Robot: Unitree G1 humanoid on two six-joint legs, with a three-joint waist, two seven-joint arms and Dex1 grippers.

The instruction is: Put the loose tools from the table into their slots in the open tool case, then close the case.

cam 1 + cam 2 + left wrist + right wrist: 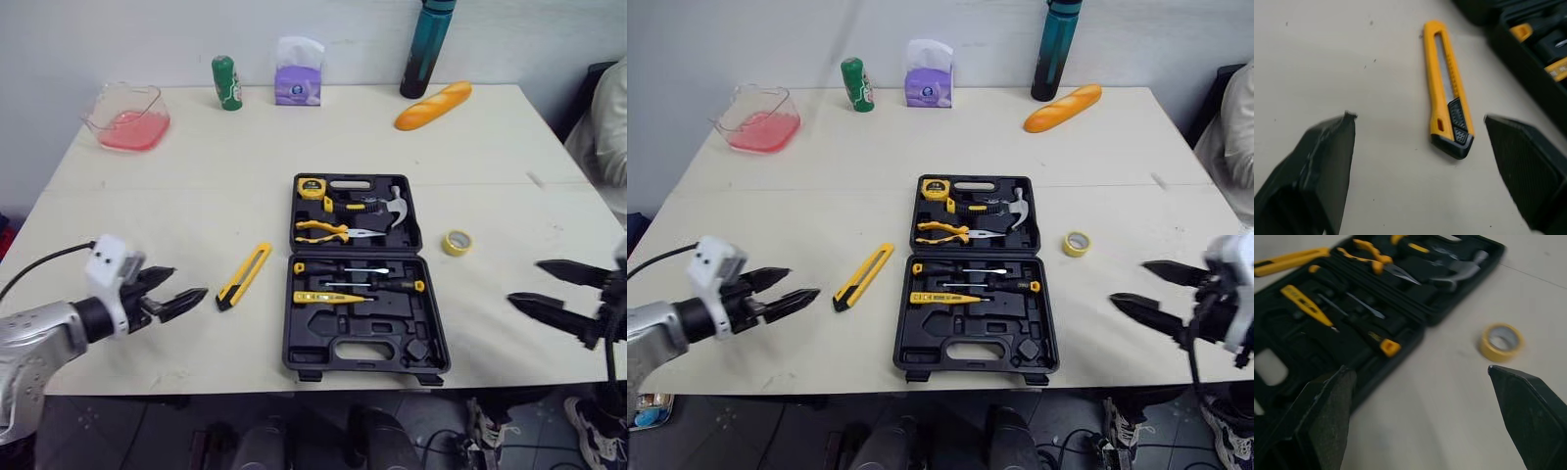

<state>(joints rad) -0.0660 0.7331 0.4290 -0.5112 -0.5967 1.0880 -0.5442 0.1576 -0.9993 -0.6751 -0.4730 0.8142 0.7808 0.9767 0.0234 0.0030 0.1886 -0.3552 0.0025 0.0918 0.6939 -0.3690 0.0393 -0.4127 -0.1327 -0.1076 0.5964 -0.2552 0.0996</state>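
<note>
Cream table (196,186) against a pale wall (147,39). Left gripper (190,281), fingers parted and empty, has the yellow utility knife (244,275) just beyond its tips. The open tool case (362,370) lies between the grippers. A tape roll (457,242) sits ahead of the right gripper (524,282), likewise spread and empty.

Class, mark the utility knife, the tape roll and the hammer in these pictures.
utility knife (245,275), left eye view, middle of its yellow body.
tape roll (1497,355), right wrist view, yellow outer band.
hammer (395,204), left eye view, silver head.
</note>
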